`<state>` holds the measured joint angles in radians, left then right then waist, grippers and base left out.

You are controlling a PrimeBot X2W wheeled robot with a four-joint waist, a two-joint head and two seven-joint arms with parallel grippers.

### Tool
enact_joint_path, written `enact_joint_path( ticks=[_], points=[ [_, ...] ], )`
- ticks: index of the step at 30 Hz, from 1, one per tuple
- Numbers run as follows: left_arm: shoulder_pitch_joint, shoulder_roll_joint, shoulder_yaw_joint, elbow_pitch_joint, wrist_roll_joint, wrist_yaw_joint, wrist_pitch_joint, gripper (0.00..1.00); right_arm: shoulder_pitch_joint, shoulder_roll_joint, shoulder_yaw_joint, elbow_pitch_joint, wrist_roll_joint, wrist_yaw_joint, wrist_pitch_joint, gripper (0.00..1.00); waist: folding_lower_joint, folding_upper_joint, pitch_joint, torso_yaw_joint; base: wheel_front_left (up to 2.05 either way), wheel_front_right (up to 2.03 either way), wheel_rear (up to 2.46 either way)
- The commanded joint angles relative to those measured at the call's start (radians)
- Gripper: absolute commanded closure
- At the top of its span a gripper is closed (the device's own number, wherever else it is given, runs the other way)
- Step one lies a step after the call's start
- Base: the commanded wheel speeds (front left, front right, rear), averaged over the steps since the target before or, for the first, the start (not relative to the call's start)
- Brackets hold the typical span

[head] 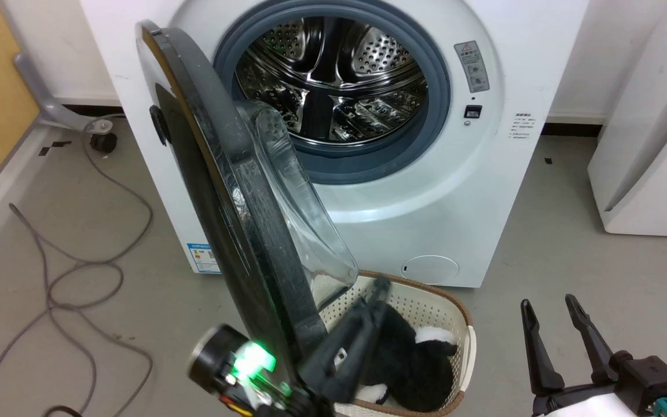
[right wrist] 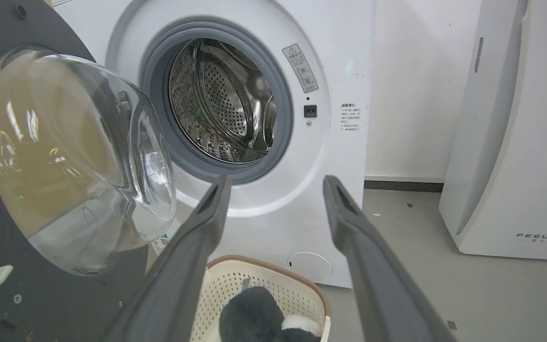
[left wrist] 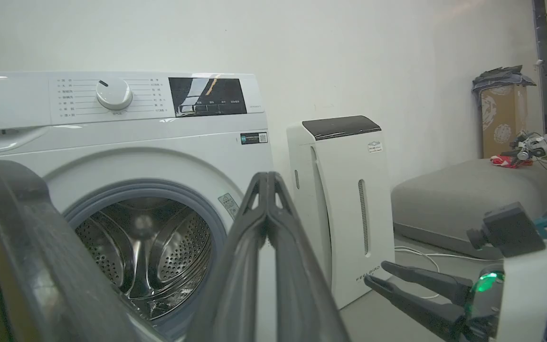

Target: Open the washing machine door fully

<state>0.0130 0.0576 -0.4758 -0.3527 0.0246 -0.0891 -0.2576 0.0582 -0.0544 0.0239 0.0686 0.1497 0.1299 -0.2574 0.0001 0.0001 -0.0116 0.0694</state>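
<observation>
Black washing machine door (head: pixel 235 220), white washing machine (head: pixel 426 191), cream basket (head: pixel 420 304)

basket (head: pixel 465 333) before washing machine (head: pixel 472 185), toy (head: pixel 409 359) inside

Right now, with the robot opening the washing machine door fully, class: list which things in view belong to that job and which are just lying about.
Belong to the job:
washing machine door
washing machine
left gripper, shut, beside the door

Just lying about:
basket
black-and-white plush toy in it
grey cable on the floor
white FEELBIRD appliance

"FEELBIRD" on white appliance (right wrist: pixel 506 142)
</observation>
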Motion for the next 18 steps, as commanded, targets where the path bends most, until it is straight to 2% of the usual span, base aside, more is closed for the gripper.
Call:
enact_joint_path(
  ticks=[1,10,18],
  points=[
    [0.019,0.005,-0.017,0.012,0.0,-0.003,-0.004,1.0,0.011,0.004,0.001,-0.003,-0.002,0.001,-0.004,0.0,-0.0001,-0.0001,0.004,0.004,0.0,0.0,0.0],
    [0.062,0.001,-0.103,0.088,-0.012,0.005,-0.004,1.0,0.005,0.004,0.006,0.001,-0.002,0.001,-0.004,0.0,-0.0001,-0.0001,0.022,0.021,0.0,0.0,0.0],
    [0.072,0.004,-0.091,0.206,-0.014,0.046,-0.004,1.0,-0.01,0.004,0.005,0.0,-0.005,0.001,-0.004,0.0,-0.0001,-0.0001,0.051,0.029,0.0,0.0,0.0]
  ],
)
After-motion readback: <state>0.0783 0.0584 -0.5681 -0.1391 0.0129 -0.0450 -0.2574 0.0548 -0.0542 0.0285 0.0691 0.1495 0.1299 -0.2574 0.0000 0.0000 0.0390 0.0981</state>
